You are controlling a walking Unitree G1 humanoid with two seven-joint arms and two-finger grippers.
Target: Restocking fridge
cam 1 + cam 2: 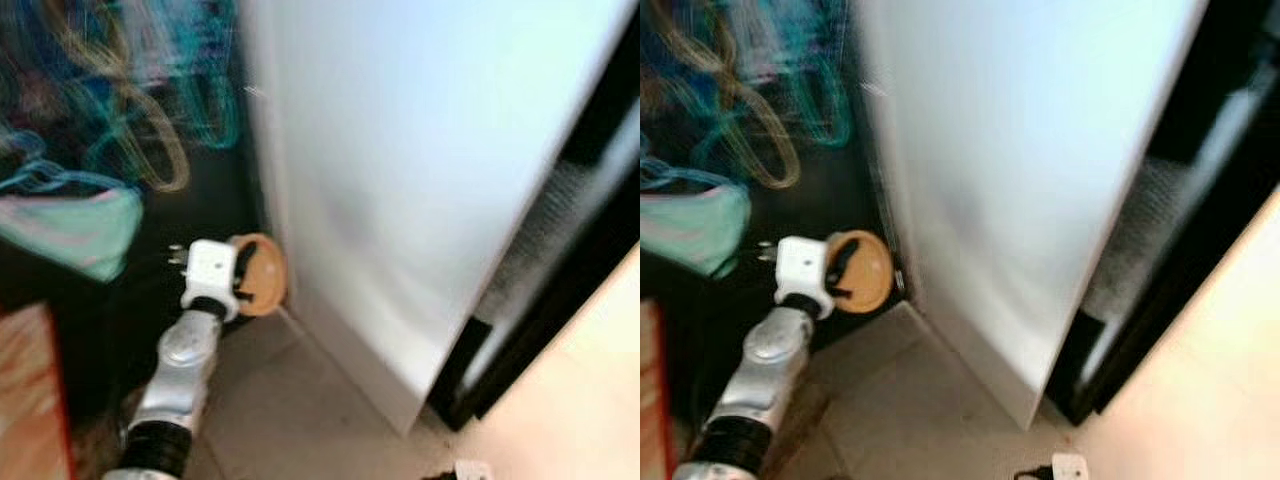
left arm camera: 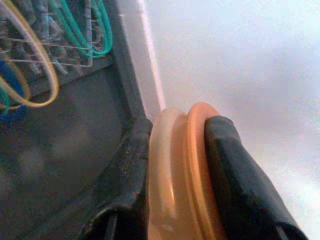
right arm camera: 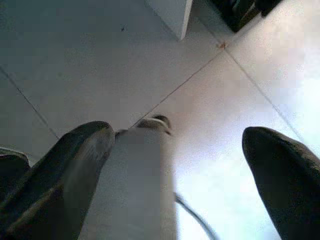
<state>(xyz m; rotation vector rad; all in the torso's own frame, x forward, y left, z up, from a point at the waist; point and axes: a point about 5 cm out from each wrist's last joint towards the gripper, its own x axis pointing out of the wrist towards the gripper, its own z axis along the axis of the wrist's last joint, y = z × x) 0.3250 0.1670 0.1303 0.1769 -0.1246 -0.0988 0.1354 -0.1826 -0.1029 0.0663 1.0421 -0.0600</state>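
My left gripper [image 1: 244, 276] is shut on a round orange lidded container [image 1: 266, 274], held low beside the near edge of the white fridge door [image 1: 420, 180]. In the left wrist view the two black fingers [image 2: 235, 180] squeeze the container [image 2: 175, 165] from both sides, its flat faces against the pads. The door stands open, and the dark fridge interior [image 1: 585, 190] shows to its right. My right gripper [image 3: 180, 140] hangs open over the tiled floor with nothing between its fingers.
Dark shelving with teal and yellow looped cords [image 1: 110, 110] stands left of the fridge. A reddish box [image 1: 30, 400] sits at the lower left. The white block of my right gripper hangs over the pale floor tiles [image 1: 300, 410].
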